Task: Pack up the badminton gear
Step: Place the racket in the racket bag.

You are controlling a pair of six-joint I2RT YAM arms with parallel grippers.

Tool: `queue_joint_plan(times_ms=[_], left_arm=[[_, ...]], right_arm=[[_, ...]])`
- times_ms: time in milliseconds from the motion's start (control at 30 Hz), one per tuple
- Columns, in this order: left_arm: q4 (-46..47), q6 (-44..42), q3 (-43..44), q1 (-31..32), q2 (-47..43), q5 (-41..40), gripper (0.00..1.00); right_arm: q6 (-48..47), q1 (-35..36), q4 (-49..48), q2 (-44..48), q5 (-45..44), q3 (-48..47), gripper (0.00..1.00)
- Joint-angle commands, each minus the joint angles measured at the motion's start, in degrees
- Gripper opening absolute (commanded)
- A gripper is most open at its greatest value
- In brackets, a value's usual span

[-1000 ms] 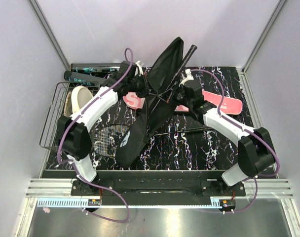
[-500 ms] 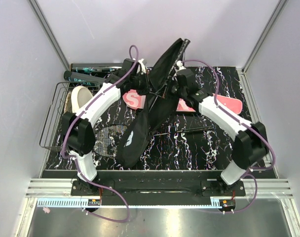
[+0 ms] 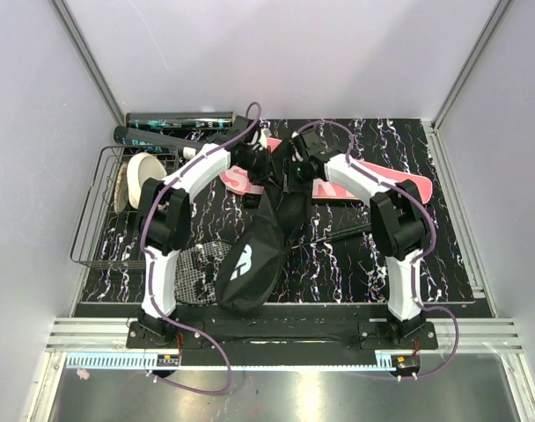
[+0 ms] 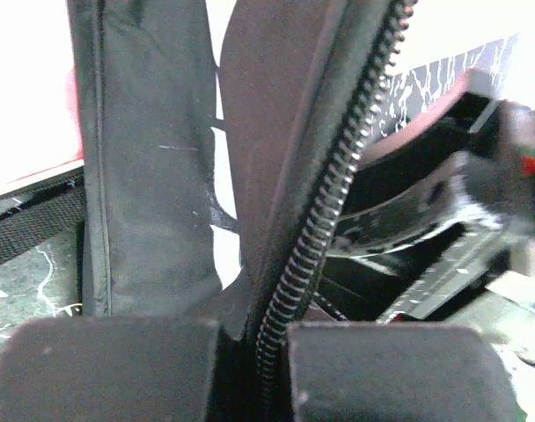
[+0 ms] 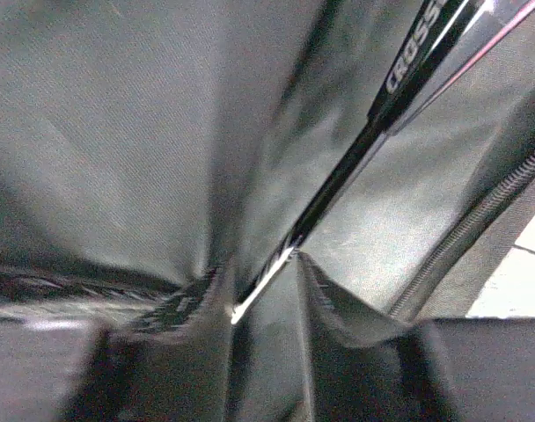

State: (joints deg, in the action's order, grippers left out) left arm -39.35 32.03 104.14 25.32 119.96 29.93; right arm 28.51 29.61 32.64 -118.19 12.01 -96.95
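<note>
The black bag (image 3: 250, 255) lies slumped along the middle of the table, its open top end held up between the two grippers. In the left wrist view my left gripper (image 4: 254, 356) is shut on the bag's zipper edge (image 4: 316, 229); from above it (image 3: 260, 163) is at the bag's top. My right gripper (image 3: 296, 160) is just to the right of it. Its jaws (image 5: 267, 352) stand apart, with creased bag fabric (image 5: 144, 141) and a black racket shaft (image 5: 399, 79) between them. A racket head (image 3: 190, 259) pokes out from under the bag's left side. The pink case (image 3: 382, 183) lies behind.
Two dark tubes (image 3: 179, 119) lie along the back left edge. A black wire basket (image 3: 96, 220) on the left holds a cream disc (image 3: 140, 178). A thin dark shaft (image 3: 342, 234) lies on the marbled mat right of the bag. Walls close in on three sides.
The bag, held high and upright before, has come down and now slumps on the table. Both arms swung back and lower. The right jaws have parted.
</note>
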Motion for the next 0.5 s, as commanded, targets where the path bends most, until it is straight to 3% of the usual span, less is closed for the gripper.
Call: queue_joint_plan(times_ms=[0,100,300,467], left_arm=[[7.71,0.84,4.23,-0.54,-0.52,7.86,0.00],[7.97,0.58,3.18,-0.89,-1.13,7.51,0.00],[8.24,0.49,1.77,-0.89,-1.66,7.16,0.00],[9.03,0.58,0.54,-0.89,-1.92,7.86,0.00]], right_arm=[[-4.36,-2.00,-2.11,4.60,14.33,6.04,0.47],[3.63,-6.04,-14.87,10.59,19.88,17.11,0.57],[11.10,-12.72,-26.29,13.51,25.25,23.28,0.60],[15.08,-15.01,-32.03,11.06,27.45,22.07,0.62]])
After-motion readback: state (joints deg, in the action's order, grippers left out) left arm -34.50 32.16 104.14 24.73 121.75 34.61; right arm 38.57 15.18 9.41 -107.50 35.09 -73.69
